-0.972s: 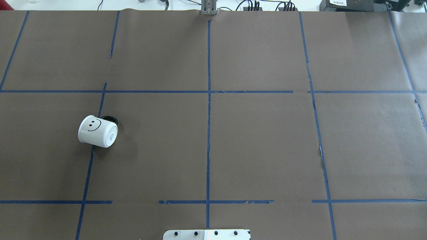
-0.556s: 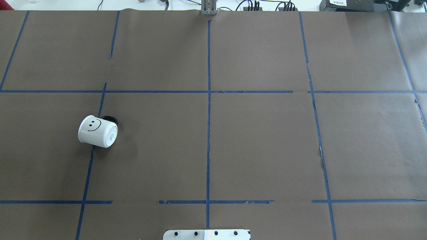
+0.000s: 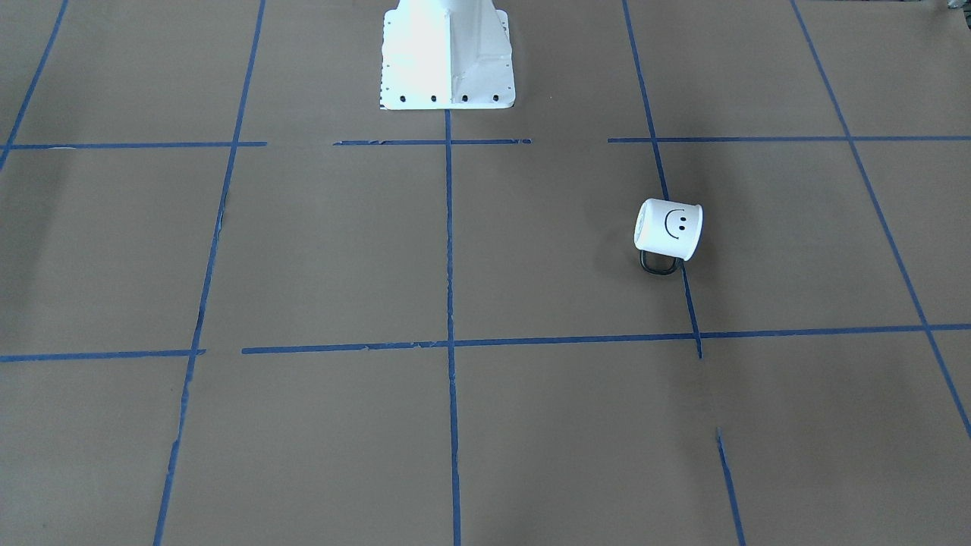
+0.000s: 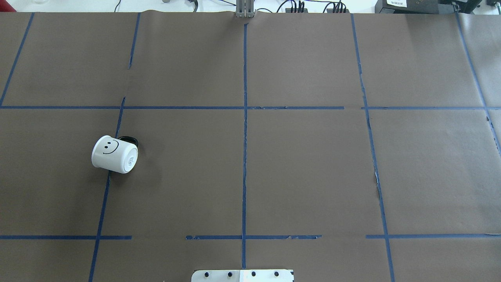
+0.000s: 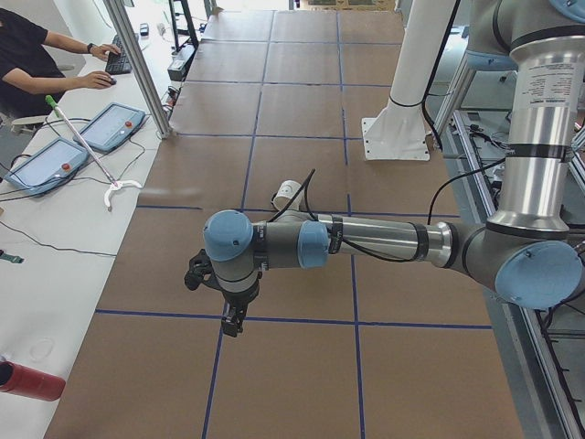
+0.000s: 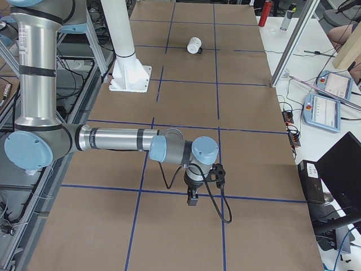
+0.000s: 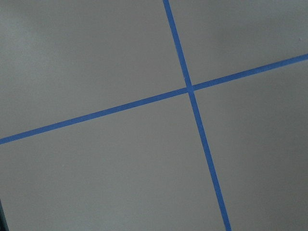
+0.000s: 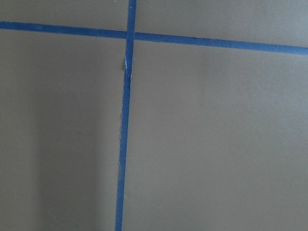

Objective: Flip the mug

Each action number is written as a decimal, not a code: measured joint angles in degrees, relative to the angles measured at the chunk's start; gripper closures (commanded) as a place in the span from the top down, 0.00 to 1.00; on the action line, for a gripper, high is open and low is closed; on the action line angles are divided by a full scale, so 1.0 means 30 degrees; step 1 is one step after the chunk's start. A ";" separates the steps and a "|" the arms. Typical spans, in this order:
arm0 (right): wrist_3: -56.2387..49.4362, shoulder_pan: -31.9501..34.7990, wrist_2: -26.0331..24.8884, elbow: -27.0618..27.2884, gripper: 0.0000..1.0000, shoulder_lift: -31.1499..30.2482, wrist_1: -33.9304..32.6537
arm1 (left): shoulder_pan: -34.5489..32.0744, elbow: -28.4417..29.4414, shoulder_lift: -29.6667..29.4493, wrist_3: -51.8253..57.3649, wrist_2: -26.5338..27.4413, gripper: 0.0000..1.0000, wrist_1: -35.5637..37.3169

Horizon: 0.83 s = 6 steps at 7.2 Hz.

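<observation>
The left gripper (image 5: pixel 233 322) points straight down over a crossing of tape. We see it only from the table's end and cannot tell how far its jaws are parted, but it carries nothing. The same goes for the right gripper (image 6: pixel 192 199), also aimed down just above a tape line. Behind each, the arm reaches out low and nearly level. The left arm (image 5: pixel 384 240) and the right arm (image 6: pixel 113 139) are smooth silver tubes joined by rounded pale-blue caps, each with its wrist bent downward.

Well apart from both, we find the mug (image 4: pixel 113 154) lying on its side on the robot's left half of the table, across a crosswise strip of tape. It is a small, glossy white, slightly tapered cylinder. Its black smiley face (image 4: pixel 109 147) is turned upward and its flat base points toward the table's middle. Its black loop handle (image 4: pixel 129 139) lies against the surface on the operators' side.

Matte brown paper (image 4: pixel 313 168) covers the table, ruled into rectangles by blue tape (image 4: pixel 245 156) that is torn and gapped in places.
</observation>
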 measured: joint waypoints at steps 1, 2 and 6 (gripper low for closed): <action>0.0001 0.0000 0.0001 0.0000 1.00 0.0003 0.0000 | 0.0097 -0.0086 -0.0098 -0.0911 -0.0357 1.00 -0.0649; 0.0001 0.0000 0.0000 0.0000 1.00 0.0005 0.0000 | 0.0548 -0.0194 -0.0157 -0.3305 -0.1190 1.00 -0.1921; 0.0000 0.0000 0.0000 -0.0008 1.00 0.0000 0.0000 | 0.4244 0.0193 -0.0079 -1.2672 -0.1552 1.00 -0.9544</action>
